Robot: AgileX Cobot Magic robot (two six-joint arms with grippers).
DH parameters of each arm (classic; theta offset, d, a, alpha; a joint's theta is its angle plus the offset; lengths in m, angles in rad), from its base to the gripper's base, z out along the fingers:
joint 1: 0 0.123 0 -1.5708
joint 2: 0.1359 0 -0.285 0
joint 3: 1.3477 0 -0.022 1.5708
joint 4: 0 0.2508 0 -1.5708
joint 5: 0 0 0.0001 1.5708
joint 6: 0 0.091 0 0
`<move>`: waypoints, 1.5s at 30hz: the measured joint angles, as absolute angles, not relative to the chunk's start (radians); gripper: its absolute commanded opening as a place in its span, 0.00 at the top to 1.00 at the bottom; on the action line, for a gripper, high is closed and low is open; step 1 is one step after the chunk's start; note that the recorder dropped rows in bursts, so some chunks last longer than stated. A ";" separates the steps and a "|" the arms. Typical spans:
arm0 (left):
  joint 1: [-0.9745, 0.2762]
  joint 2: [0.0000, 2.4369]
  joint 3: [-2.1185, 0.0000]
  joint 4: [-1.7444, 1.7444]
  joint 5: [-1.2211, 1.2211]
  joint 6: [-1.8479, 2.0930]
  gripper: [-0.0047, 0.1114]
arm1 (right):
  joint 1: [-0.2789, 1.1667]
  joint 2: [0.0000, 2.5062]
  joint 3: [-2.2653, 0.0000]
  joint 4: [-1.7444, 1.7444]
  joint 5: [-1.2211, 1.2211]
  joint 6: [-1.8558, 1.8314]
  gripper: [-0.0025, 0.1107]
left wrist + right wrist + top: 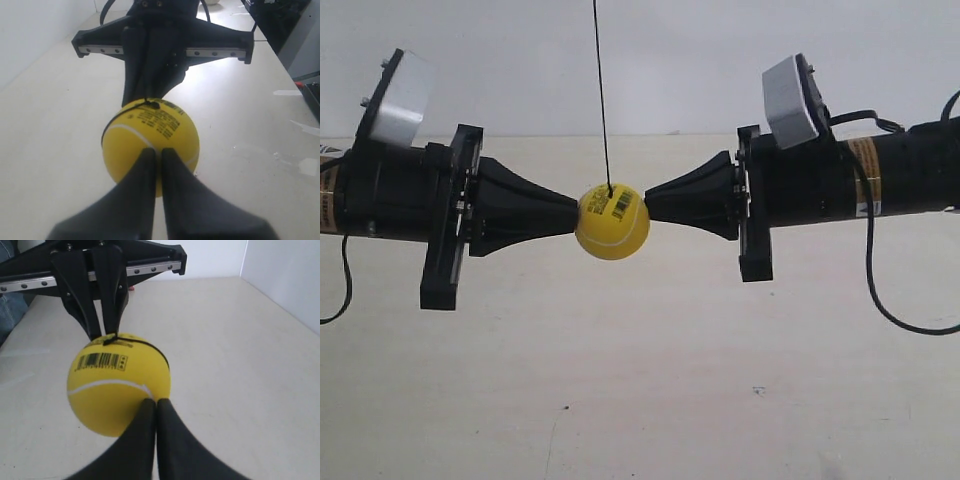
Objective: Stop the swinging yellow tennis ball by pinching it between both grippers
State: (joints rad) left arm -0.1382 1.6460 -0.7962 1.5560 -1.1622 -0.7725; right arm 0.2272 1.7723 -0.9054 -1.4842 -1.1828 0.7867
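The yellow tennis ball (612,222) hangs on a thin black string (602,100) above the table, held between two cone tips. My left gripper (574,216), the arm at the exterior view's left, presses its shut tip against one side. Opposite it, my right gripper (649,204) is shut too and touches the other side. In the left wrist view my left gripper (156,151) meets the ball (145,140) near the white seam, with the right gripper (148,96) behind. From the right wrist, the right gripper (151,402) touches the ball (112,390) below its barcode sticker (102,361), and the left gripper (106,331) is beyond.
A pale tabletop (640,400) lies well below the ball, with a white wall (650,60) behind. Black cables (880,290) hang from the arm at the exterior view's right. Dark equipment (280,25) stands at the table's far edge in the left wrist view.
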 measured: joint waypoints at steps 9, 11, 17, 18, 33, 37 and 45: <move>-0.138 1.646 -0.796 1.562 -1.160 -0.772 0.92 | 0.238 1.772 -0.905 -1.474 -1.155 0.785 0.98; -0.138 1.646 -0.796 1.562 -1.160 -0.772 0.92 | 0.238 1.772 -0.905 -1.472 -1.155 0.785 0.98; -0.138 1.646 -0.796 1.562 -1.160 -0.772 0.92 | 0.238 1.772 -0.905 -1.472 -1.155 0.783 0.98; -0.138 1.646 -0.796 1.562 -1.160 -0.772 0.92 | 0.238 1.772 -0.905 -1.472 -1.155 0.783 0.98; -0.138 1.646 -0.796 1.562 -1.160 -0.772 0.92 | 0.240 1.772 -0.905 -1.472 -1.157 0.783 0.98; -0.138 1.646 -0.796 1.562 -1.160 -0.772 0.92 | 0.240 1.772 -0.905 -1.472 -1.157 0.783 0.98; -0.138 1.646 -0.796 1.564 -1.160 -0.772 0.92 | 0.240 1.772 -0.905 -1.472 -1.157 0.783 0.98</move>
